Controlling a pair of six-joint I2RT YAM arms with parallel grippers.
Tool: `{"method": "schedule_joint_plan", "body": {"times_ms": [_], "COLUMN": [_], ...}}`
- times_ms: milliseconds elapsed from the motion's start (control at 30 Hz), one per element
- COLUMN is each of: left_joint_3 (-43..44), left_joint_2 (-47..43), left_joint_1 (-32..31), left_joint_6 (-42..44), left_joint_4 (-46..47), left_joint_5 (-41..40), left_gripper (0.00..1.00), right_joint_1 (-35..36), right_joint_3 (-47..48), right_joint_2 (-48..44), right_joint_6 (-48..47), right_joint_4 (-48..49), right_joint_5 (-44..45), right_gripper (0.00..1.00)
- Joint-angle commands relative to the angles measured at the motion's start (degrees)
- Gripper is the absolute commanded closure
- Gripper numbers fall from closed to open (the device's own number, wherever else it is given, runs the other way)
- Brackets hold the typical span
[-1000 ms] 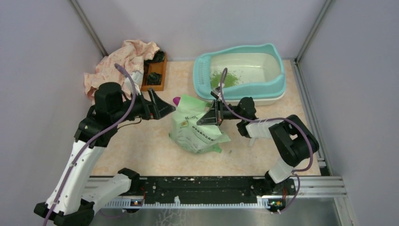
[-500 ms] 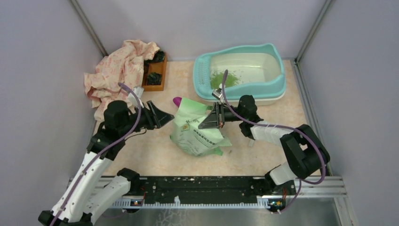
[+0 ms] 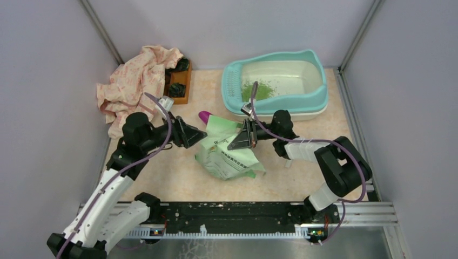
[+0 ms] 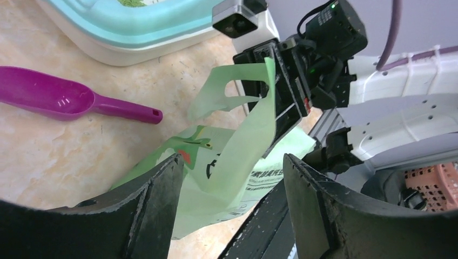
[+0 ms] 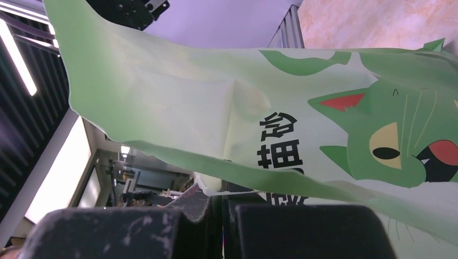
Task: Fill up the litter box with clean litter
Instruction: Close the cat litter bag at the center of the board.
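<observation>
R end effector (image 3: 233,139) pinches pale green printed plastic bag (image 3: 229,157) by its top edge, prob. holding mouth up for open, empty L end effector (image 3: 200,133).

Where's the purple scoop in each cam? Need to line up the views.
Top external: centre; only the end of the scoop shows past the far edge of the bag, near the litter box.
Left wrist: upper left; the scoop lies flat, left of the bag.
Right wrist: not in it.
Shared landmark: the green bag, which fills the right wrist picture.
</observation>
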Motion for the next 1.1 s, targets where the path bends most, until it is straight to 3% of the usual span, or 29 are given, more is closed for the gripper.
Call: {"method": "schedule_joint_plan", "body": {"times_ms": [0, 167, 267, 300, 333, 400, 433, 600, 800, 933, 1067], "left_joint_3": [-1.29, -1.27, -0.9, -0.88, -0.77, 0.38, 1.21, 5.29, 13.38, 13.89, 14.49], "left_joint_2": [0.25, 3.03, 5.63, 6.27, 6.98, 9.09, 10.32, 12.78, 16.84, 18.59, 20.39], "left_joint_1": [-0.33, -2.41, -4.67, -5.37, -5.69, -5.76, -5.75, -5.19, 0.81, 6.63, 7.88], "left_joint_6": [4.95, 7.11, 7.89, 8.07, 8.31, 9.04, 9.42, 11.76, 16.17, 17.52, 18.88], "left_joint_4": [2.9, 3.32, 3.97, 4.28, 4.43, 3.39, 1.93, -1.47, -10.42, -12.64, -14.51], "left_joint_5": [3.03, 5.09, 5.17, 4.87, 4.6, 4.52, 4.52, 2.27, 7.34, 13.11, 14.57], "left_gripper": [0.26, 0.26, 0.32, 0.4, 0.56, 0.96, 1.0, 1.0, 1.0, 1.0, 1.0], "right_joint_1": [0.0, -0.09, -0.09, -0.17, -0.18, -0.25, -0.33, -0.39, -0.07, 1.69, 3.25], "right_joint_3": [-0.29, -0.22, -0.13, -0.13, -0.13, -0.13, -0.25, -1.86, -6.51, -7.52, -6.97], "right_joint_2": [1.64, 2.39, 2.71, 2.8, 2.72, 2.78, 2.8, 3.9, 9.51, 11.07, 11.28], "right_joint_6": [2.47, 3.48, 4.83, 5.04, 5.3, 5.79, 5.99, 9.82, 21.28, 19.62, 19.37], "right_joint_4": [8.22, 9.84, 11.62, 11.93, 12.33, 13.08, 13.49, 20.92, 41.67, 42.52, 42.59], "right_joint_5": [-1.29, -1.45, -1.51, -1.53, -1.64, -2.14, -2.27, -3.87, -3.44, -3.1, -3.95], "right_gripper": [1.0, 1.0, 1.0, 1.0, 1.0, 1.0, 1.0, 1.0, 1.0, 1.0, 1.0]}}
